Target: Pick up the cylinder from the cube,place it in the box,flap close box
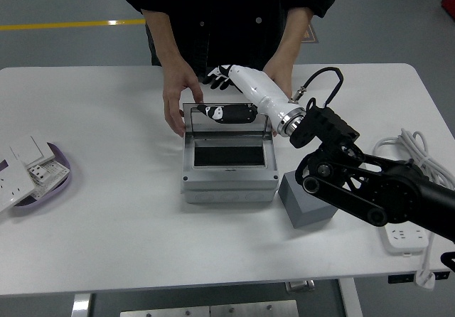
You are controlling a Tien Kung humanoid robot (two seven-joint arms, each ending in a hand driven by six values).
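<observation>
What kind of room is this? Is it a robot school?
Probably a robot lab or workshop. A black robot arm with a white right hand reaches over a grey plastic box with a clear flap lid on a white table, the floor is bare grey with a yellow line, and a person steadies the box.

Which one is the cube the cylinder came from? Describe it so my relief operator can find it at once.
Start at the grey box with the raised clear lid in the middle of the white table. The cube sits just right of the box's front corner, partly under the black right arm. It is a plain, solid grey block, smaller than the box and lidless.
</observation>
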